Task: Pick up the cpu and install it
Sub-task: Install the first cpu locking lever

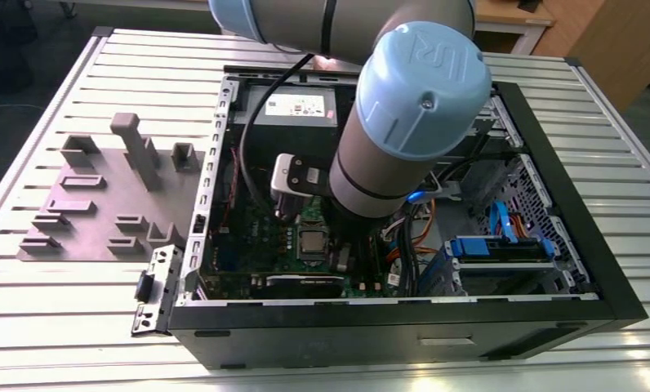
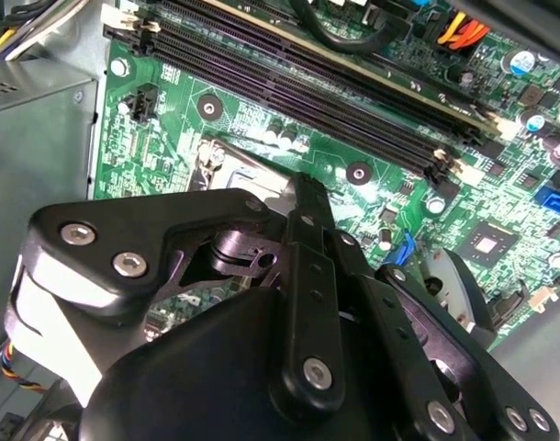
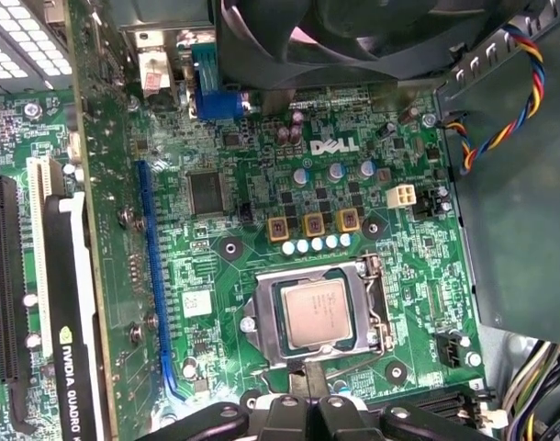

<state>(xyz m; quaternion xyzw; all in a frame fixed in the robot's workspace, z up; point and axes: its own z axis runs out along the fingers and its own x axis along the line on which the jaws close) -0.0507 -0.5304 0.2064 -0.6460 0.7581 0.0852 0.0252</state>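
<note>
A slatted metal table [image 1: 64, 310] fills the exterior view, with a strip of dark floor along the upper left of the frame and wooden furniture at the upper right. On the table lies an open computer case [image 1: 412, 327], black-walled, taking up the middle and right of the frame. To its left in that frame sits a grey plastic holder block [image 1: 107, 204] with upright posts and slots. The robot arm [image 1: 412, 106], grey with pale blue caps, comes in from the top centre and reaches down into the case.

Inside the case lies the green motherboard [image 3: 262, 184]. In the first wrist view the cpu [image 3: 316, 311] sits flat in the silver socket frame [image 3: 372, 303], at the lower centre of the frame; its grey metal top faces up and its edges line up with the frame. A black fan [image 3: 335, 28] is at the top centre, a long blue slot [image 3: 156, 276] runs down the left part, and a black graphics card [image 3: 73, 312] lies at the far left.

The gripper [image 3: 308, 404] hangs just beside the socket, near the lower edge of that frame. Its black fingers [image 2: 303, 276] look drawn close together, holding nothing. In the second wrist view, long black memory slots [image 2: 308, 92] cross the upper part of the frame.
</note>
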